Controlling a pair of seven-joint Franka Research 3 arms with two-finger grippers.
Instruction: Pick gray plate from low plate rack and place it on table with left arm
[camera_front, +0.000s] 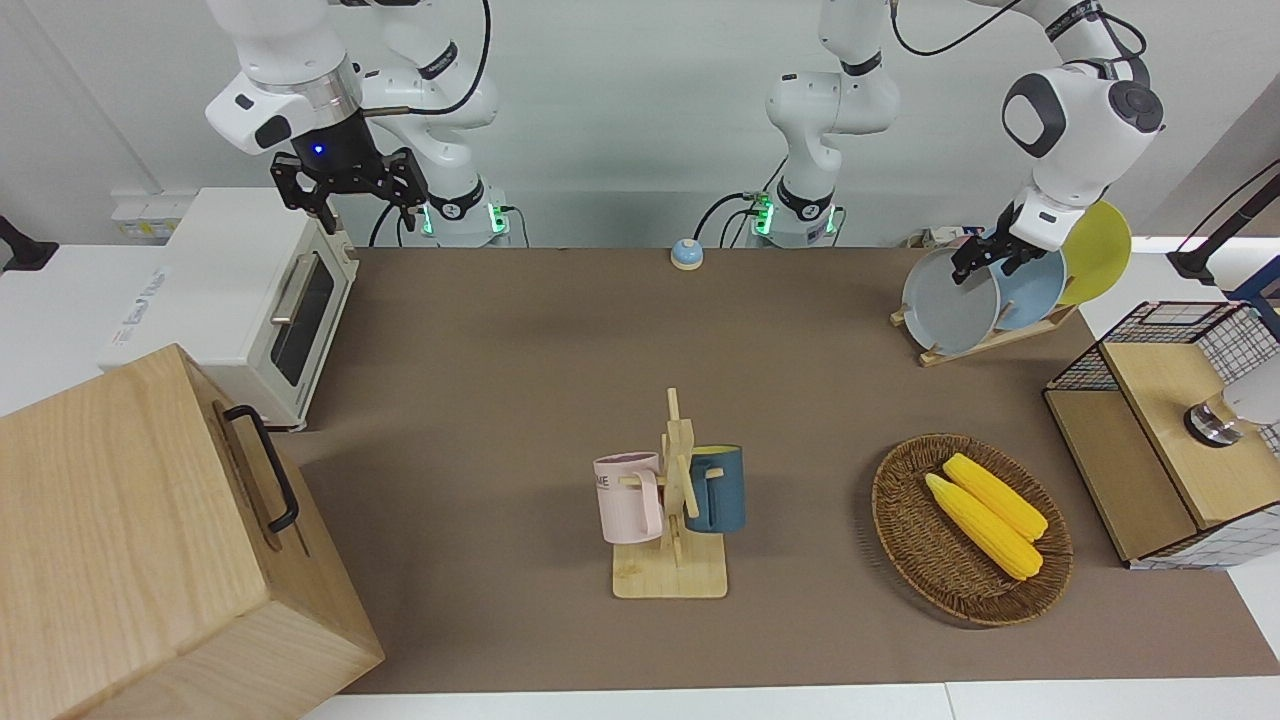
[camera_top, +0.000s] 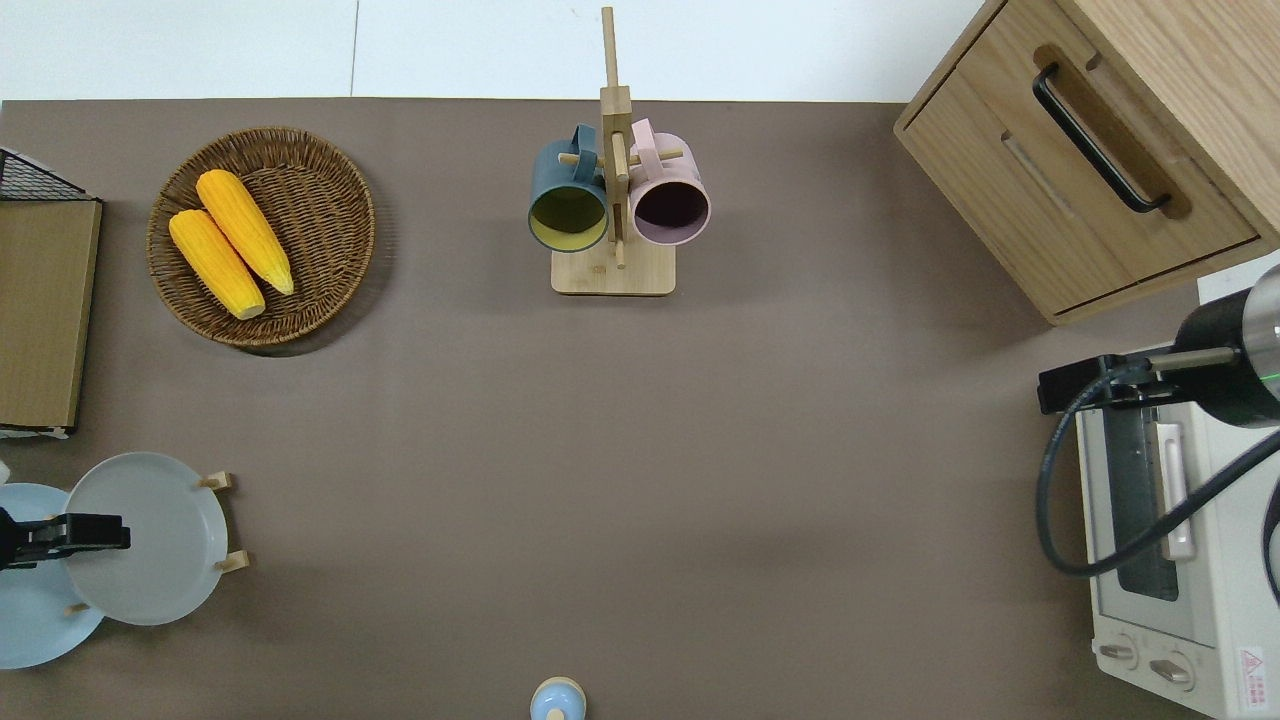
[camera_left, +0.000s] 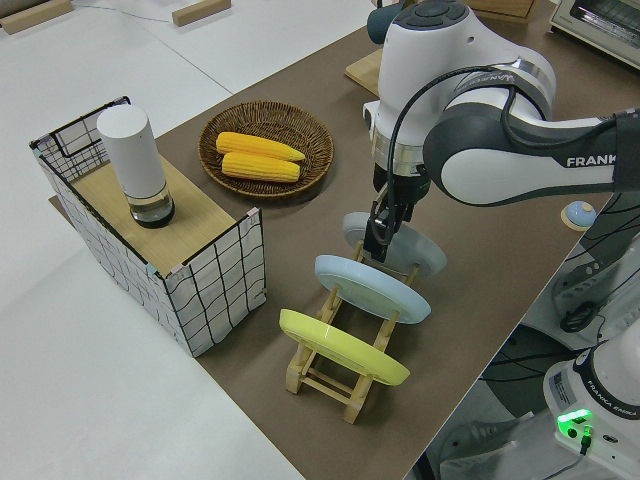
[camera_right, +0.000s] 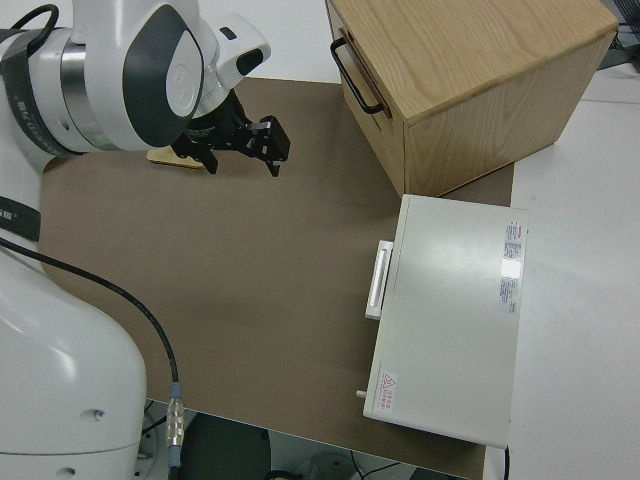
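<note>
The overhead view cuts off most of the left arm's black hand (camera_top: 95, 532); only its tip shows at the edge, over the top of the round light-gray plate (camera_top: 145, 538). The round light-blue plate (camera_top: 35, 610) is partly hidden under the gray one there, and the round yellow plate (camera_left: 342, 347) does not show in that view at all. The low rack of pale wooden slats (camera_left: 345, 375) is mostly covered by the three plates; only its pegs and ends peek out.

The gray plate is plain, with a shallow raised rim. It stands tilted in the rack's end slot, the one toward the middle of the brown surface (camera_front: 560, 380), near the left arm's end and close to the robots. The blue plate leans just beside it, then the yellow one.

The left hand (camera_front: 985, 258) is at the gray plate's top rim, with its fingers (camera_left: 378, 238) on either side of the rim. They are open, only around it and not squeezing it.

The right arm is parked. Its black hand (camera_front: 345, 185) with a blue light has its fingers spread apart and holds nothing.

Farther from the robots sit a round woven basket (camera_front: 905, 530) with two yellow corn cobs (camera_front: 985, 512).
</note>
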